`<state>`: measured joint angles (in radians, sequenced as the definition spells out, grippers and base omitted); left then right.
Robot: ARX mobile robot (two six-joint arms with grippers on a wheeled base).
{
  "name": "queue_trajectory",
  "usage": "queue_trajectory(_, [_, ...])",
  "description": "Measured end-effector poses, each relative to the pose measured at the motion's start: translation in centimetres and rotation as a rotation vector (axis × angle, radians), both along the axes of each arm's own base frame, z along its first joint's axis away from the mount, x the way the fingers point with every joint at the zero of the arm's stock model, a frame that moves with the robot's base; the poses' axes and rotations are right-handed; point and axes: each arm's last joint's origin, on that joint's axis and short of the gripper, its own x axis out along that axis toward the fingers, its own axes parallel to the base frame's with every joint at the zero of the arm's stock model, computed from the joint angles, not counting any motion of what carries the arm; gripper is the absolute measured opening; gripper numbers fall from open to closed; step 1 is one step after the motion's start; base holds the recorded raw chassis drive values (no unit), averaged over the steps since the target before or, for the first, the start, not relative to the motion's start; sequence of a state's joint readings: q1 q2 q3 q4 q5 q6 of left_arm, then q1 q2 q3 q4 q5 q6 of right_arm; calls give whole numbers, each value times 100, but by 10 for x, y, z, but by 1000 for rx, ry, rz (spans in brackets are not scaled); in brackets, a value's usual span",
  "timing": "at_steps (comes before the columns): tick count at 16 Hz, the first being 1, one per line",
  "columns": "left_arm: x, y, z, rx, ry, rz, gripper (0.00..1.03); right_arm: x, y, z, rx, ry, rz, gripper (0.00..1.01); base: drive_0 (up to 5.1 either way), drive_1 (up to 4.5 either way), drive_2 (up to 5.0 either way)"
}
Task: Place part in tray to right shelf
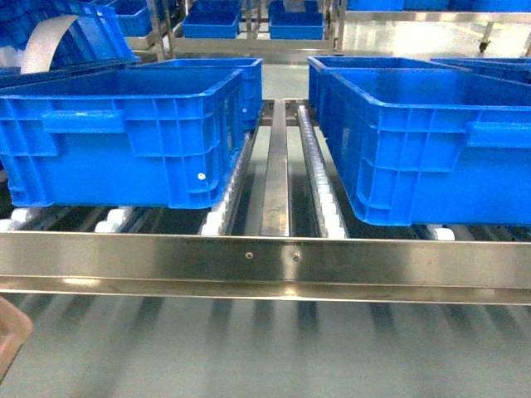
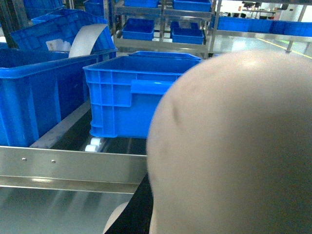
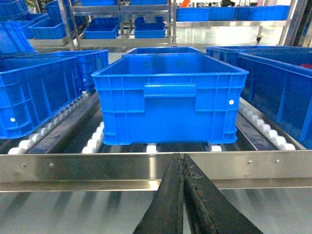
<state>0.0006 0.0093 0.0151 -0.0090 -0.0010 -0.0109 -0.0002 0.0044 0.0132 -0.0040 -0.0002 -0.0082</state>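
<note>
Close before the left wrist camera, we judge the tray [image 2: 229,146] light, stiff and best held by its handle, its end effector hidden, while the right end effector [image 3: 183,195] is pressed together, empty.

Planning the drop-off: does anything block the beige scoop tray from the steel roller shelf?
Yes. Large blue plastic crates, left and right, fill the roller tracks behind the silvery steel shelf's front beam, leaving only a narrow bare strip between them. The cream-beige scoop tray is short of that beam.
</note>
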Motion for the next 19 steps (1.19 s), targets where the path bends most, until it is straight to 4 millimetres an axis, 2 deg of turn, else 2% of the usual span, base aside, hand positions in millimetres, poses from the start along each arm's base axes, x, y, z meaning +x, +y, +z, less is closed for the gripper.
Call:
queue_trajectory(1, [0, 0, 0, 0, 0, 0, 14, 0, 0, 0, 0, 0, 0, 5, 0, 0, 0])
queue_trajectory(2, [0, 0, 0, 0, 0, 0, 14, 0, 0, 0, 0, 0, 0, 14, 0, 0, 0])
queue_trajectory(5, [0, 0, 0, 0, 0, 0, 14, 0, 0, 0, 0, 0, 0, 51, 0, 0, 0])
queue_trajectory(6, [0, 0, 0, 0, 0, 0, 14, 0, 0, 0, 0, 0, 0, 58, 0, 0, 0])
queue_trajectory(8, [0, 0, 0, 0, 0, 0, 14, 0, 0, 0, 0, 0, 0, 82, 0, 0, 0])
queue_trajectory(10, [0, 0, 0, 0, 0, 0, 14, 0, 0, 0, 0, 0, 0, 98, 0, 0, 0])
queue_trajectory(19, [0, 0, 0, 0, 0, 0, 14, 0, 0, 0, 0, 0, 0, 98, 0, 0, 0])
